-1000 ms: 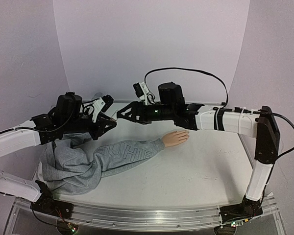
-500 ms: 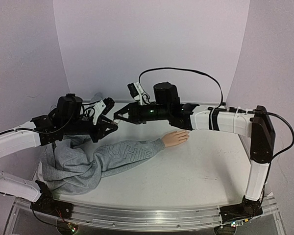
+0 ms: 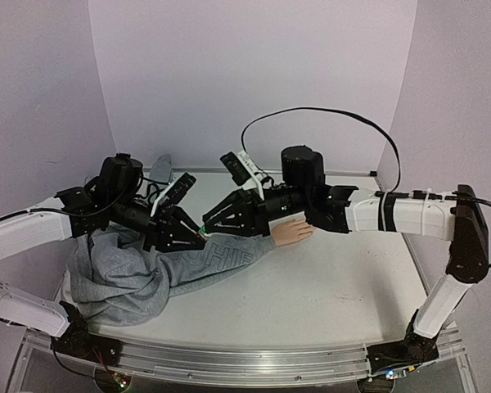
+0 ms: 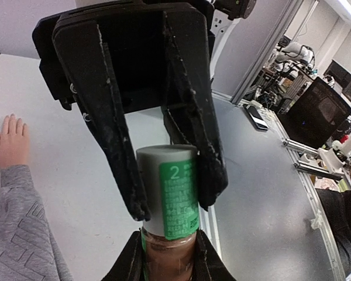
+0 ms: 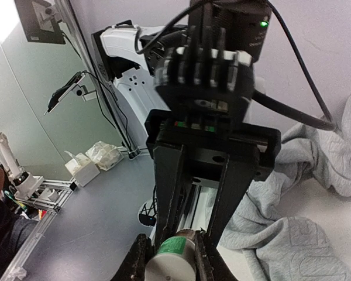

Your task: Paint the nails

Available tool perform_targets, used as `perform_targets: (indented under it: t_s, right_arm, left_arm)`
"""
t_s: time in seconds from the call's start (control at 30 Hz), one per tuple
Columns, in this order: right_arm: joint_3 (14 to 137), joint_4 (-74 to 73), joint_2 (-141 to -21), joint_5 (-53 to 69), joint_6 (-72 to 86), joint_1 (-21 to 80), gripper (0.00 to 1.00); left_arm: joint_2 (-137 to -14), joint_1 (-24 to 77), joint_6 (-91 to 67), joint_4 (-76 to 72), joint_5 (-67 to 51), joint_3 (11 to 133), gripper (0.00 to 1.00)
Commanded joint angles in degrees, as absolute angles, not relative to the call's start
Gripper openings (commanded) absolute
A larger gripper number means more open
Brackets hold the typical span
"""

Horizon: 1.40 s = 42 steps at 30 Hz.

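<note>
You look to be uncapping: left claw (image 4: 168, 239) clamps bottle (image 4: 167, 257), right claw (image 5: 171, 241) pinches cap (image 5: 171, 264); next, twist it away from left claw

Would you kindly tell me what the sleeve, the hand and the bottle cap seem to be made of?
Sleeve: soft grey knit fabric, matte, creased and embossed. Hand: probably moulded plastic or rubber, smooth, peach. Cap: likely matte grey plastic; its green printed label looks like paper.

Small bottle (image 4: 167, 256) in left jaws, right jaws on grey cap (image 4: 149, 181), mannequin hand (image 4: 9, 146)
</note>
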<state>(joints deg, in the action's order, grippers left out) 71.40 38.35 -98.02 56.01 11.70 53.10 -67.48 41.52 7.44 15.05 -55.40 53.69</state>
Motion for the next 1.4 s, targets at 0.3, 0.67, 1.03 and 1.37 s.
perform_targets:
  t_s: [0.3, 0.67, 1.03, 1.37]
  right_arm:
    - [70.95, 36.20, -96.06, 43.42, 14.37, 52.85, 0.66]
    - [76.90, 33.51, -99.18, 31.26, 32.12, 52.96, 0.84]
    - [85.52, 34.58, -105.56, 27.82, 40.25, 53.23, 0.68]
    - [89.28, 35.39, -108.89, 30.67, 40.60, 53.30, 0.34]
  left_arm:
    - [-64.50, 39.99, 8.52, 8.62, -40.02, 57.79, 0.00]
    - [-60.22, 41.61, 15.77, 8.70, -12.01, 53.04, 0.00]
    - [-61.25, 42.59, 18.27, 8.79, -8.50, 52.24, 0.00]
    - [-62.18, 43.67, 18.04, 8.78, -9.43, 52.53, 0.00]
